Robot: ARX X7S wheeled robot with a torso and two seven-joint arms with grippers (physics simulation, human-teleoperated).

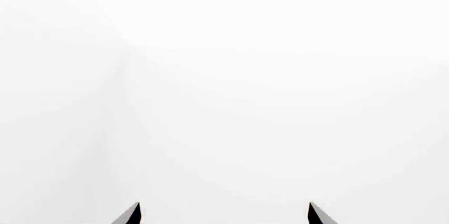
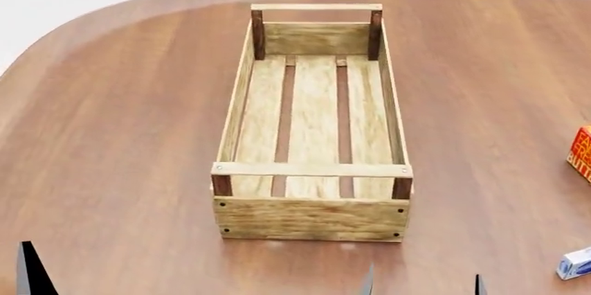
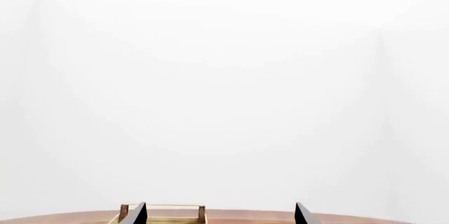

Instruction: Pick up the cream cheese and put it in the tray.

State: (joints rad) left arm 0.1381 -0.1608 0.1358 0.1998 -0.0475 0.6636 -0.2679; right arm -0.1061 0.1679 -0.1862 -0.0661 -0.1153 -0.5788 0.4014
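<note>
The tray [image 2: 314, 217], a long light-wood crate with a slatted bottom and dark corner posts, stands empty in the middle of the table. The cream cheese [image 2: 574, 264], a small white-and-pale-blue box, lies at the head view's lower right edge, partly cut off. My right gripper [image 2: 423, 285] is open near the table's front, between the tray and the cream cheese, holding nothing. In the right wrist view that gripper [image 3: 221, 212] frames the tray [image 3: 163, 212] low in the picture. My left gripper [image 1: 224, 212] is open and faces blank white; one of its fingers [image 2: 32, 271] shows at front left.
A red-orange box [image 2: 580, 153] sits at the right edge, beyond the cream cheese. The brown wooden table [image 2: 111, 136] has a rounded far-left edge with white floor beyond it.
</note>
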